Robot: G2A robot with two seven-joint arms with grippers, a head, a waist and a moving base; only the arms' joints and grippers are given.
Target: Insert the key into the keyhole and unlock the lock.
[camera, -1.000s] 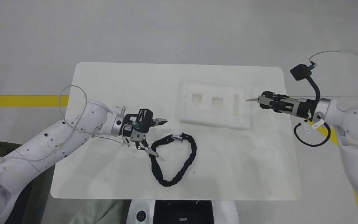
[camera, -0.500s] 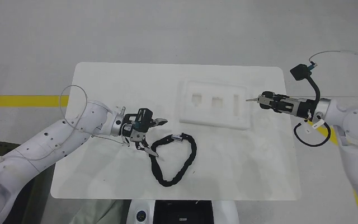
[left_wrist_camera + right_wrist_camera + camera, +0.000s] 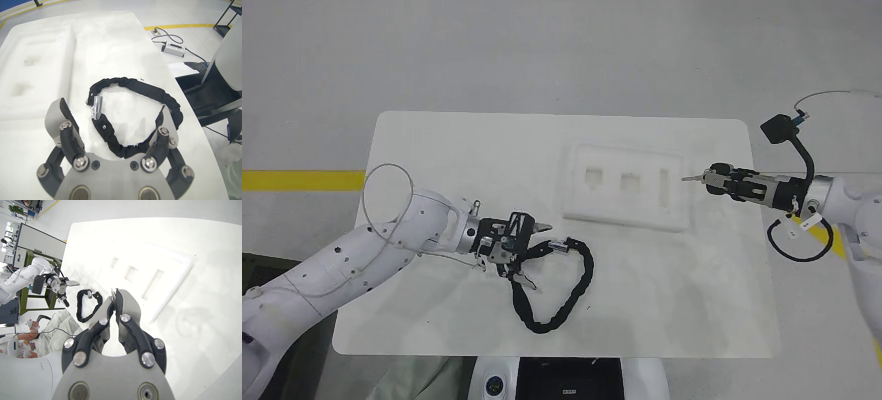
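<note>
A black fabric-covered chain lock lies in a loop on the white table, front of centre. Its chrome lock cylinder joins the two ends. My left gripper stands open just left of the cylinder. In the left wrist view the cylinder and the chain lie between and beyond the spread fingers. My right gripper hovers at the table's right side, shut on the small metal key. The key pokes out from its pressed fingertips.
A white foam tray with three rectangular recesses lies between the lock and the right gripper. The table's front edge runs close below the chain. A grey power box with cables sits on the floor beside the table.
My left arm has moved right and slightly toward the table's front, bringing its open gripper up to the chain's cylinder end. The right arm and the key have not moved.
</note>
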